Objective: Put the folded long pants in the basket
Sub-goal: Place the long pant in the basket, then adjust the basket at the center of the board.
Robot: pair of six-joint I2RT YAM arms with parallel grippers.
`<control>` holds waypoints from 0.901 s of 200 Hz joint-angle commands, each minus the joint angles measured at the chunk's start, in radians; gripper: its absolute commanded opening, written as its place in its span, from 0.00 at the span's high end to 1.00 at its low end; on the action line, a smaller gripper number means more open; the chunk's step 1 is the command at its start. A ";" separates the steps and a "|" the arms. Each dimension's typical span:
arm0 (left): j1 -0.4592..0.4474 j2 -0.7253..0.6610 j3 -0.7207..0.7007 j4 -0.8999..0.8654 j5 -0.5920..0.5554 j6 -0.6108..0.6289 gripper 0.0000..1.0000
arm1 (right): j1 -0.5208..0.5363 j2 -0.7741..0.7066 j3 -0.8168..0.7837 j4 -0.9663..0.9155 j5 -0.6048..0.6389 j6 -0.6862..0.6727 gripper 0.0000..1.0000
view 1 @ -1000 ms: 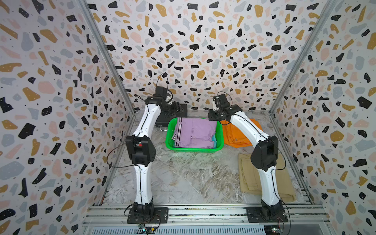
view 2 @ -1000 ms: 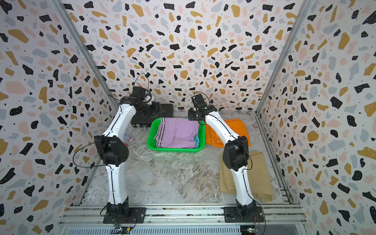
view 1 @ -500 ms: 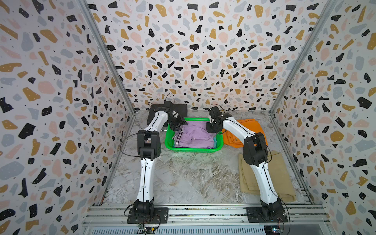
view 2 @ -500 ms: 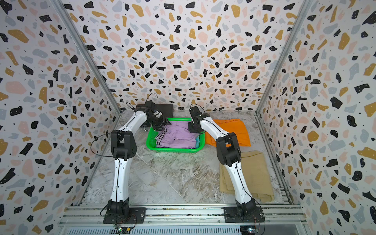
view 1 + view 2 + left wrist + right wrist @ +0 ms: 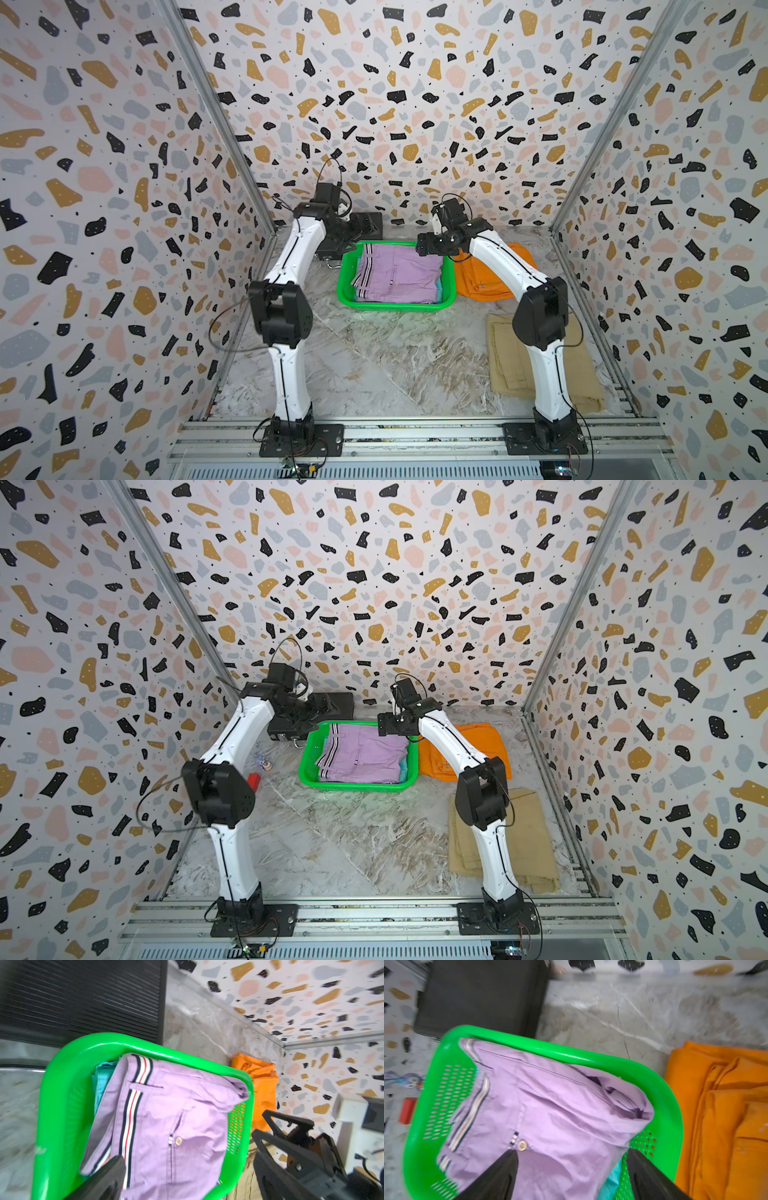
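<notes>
two pairs lay in the basket (image 5: pixel 395 306), lilac pants (image 5: pixel 399 272) atop cyan pants (image 5: pixel 101 1082); left gripper (image 5: pixel 349 243) and right gripper (image 5: pixel 571 1153) gaped wide, empty.

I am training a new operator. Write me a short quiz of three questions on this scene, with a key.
1. True or false: the khaki pants lie on the table, outside the green basket.
2. Fill in: the orange pants lie beside the basket, on the robot's ____ side.
3. Which lie on top in the basket? A) khaki pants B) lilac pants C) orange pants
Key: 1 true; 2 right; 3 B.
</notes>
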 commanded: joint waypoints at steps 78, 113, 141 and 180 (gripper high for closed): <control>-0.436 -0.888 -1.255 0.528 -0.157 -0.393 0.00 | -0.111 -0.744 -0.624 0.060 0.047 -0.004 0.00; -0.490 -0.833 -1.337 0.618 -0.152 -0.394 0.00 | -0.168 -0.841 -0.734 0.035 0.060 0.018 0.00; -0.541 -0.672 -1.314 0.677 -0.134 -0.362 0.00 | -0.203 -0.868 -0.779 0.026 0.045 0.047 0.00; -0.618 -0.442 -1.232 0.725 -0.070 -0.353 0.00 | -0.234 -0.885 -0.799 0.009 0.062 0.073 0.00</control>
